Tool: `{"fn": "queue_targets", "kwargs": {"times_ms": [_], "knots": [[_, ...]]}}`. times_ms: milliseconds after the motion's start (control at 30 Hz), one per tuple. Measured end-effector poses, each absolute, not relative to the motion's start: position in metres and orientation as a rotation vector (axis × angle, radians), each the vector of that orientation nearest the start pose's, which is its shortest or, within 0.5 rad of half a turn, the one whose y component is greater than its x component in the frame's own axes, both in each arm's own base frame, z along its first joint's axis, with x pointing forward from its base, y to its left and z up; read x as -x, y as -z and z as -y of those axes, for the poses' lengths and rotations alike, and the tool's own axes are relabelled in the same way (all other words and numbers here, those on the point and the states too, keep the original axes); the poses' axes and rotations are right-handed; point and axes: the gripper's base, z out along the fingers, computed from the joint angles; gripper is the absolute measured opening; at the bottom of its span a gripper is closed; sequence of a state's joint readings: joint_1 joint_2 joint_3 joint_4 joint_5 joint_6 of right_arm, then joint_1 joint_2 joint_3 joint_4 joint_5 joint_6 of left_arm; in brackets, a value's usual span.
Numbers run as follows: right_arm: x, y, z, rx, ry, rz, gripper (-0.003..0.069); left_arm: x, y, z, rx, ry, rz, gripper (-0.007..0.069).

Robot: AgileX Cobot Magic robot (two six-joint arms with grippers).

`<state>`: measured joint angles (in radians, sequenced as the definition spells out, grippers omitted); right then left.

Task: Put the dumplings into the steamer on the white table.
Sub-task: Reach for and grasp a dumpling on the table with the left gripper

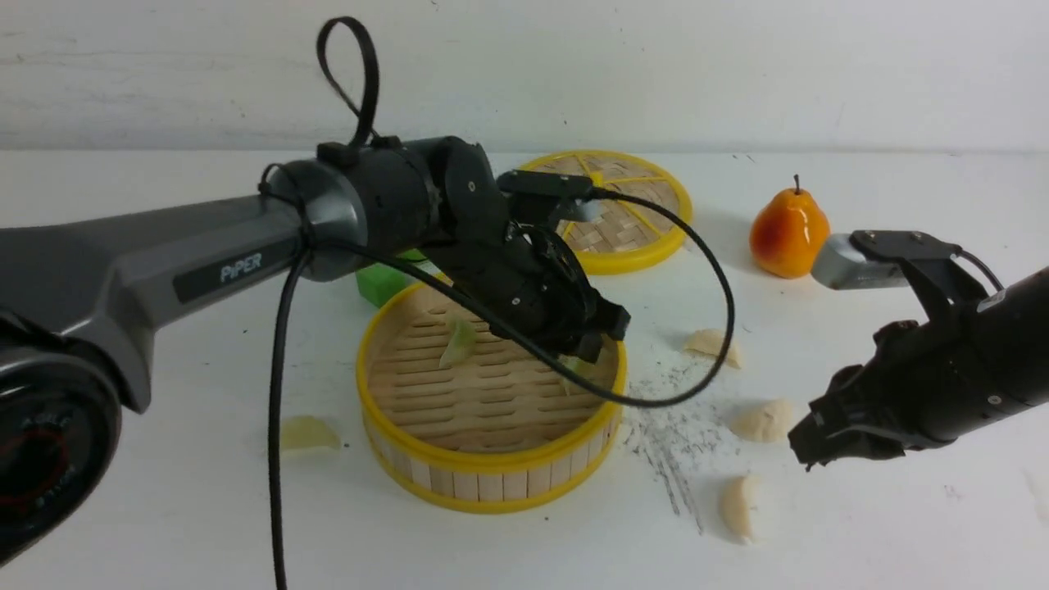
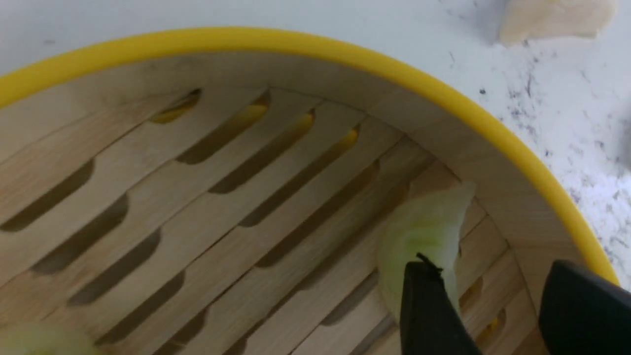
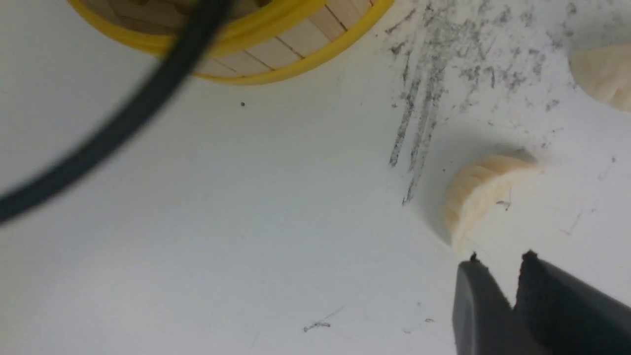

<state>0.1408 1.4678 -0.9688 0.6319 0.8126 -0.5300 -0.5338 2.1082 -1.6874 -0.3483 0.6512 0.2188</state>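
Green dumpling (image 2: 424, 227) lies in the steamer (image 2: 296, 47) against one tip of the wide-apart left pincer (image 2: 488, 276).

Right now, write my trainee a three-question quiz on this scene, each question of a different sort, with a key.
1. True or false: the pear lies inside the steamer.
2. How many cream dumplings lie on the table, to the right of the steamer?
3. The left gripper is: A) over the pear, B) over the steamer's floor, C) over bare table.

Key: 1 false, the pear stands on the table behind the dumplings; 2 three; 3 B.
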Motion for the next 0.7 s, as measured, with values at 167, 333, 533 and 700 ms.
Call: {"fn": "queue_targets", "kwargs": {"times_ms": [167,333,533,700], "knots": [[-0.276,-0.254,-0.079,0.406,-0.618,-2.614,0.0128,-0.399,-0.205,0.262,-0.757,0.458,-2.436,0.0279],[-0.276,-0.254,-0.079,0.402,-0.626,-2.613,0.0133,-0.401,-0.204,0.262,-0.761,0.445,-2.426,0.0141],[-0.276,-0.254,-0.079,0.398,-0.631,-2.612,0.0137,-0.401,-0.205,0.261,-0.732,0.445,-2.431,0.0118],[-0.276,-0.254,-0.079,0.401,-0.630,-2.610,0.0137,-0.401,-0.214,0.260,-0.717,0.432,-2.402,0.0266]]}}
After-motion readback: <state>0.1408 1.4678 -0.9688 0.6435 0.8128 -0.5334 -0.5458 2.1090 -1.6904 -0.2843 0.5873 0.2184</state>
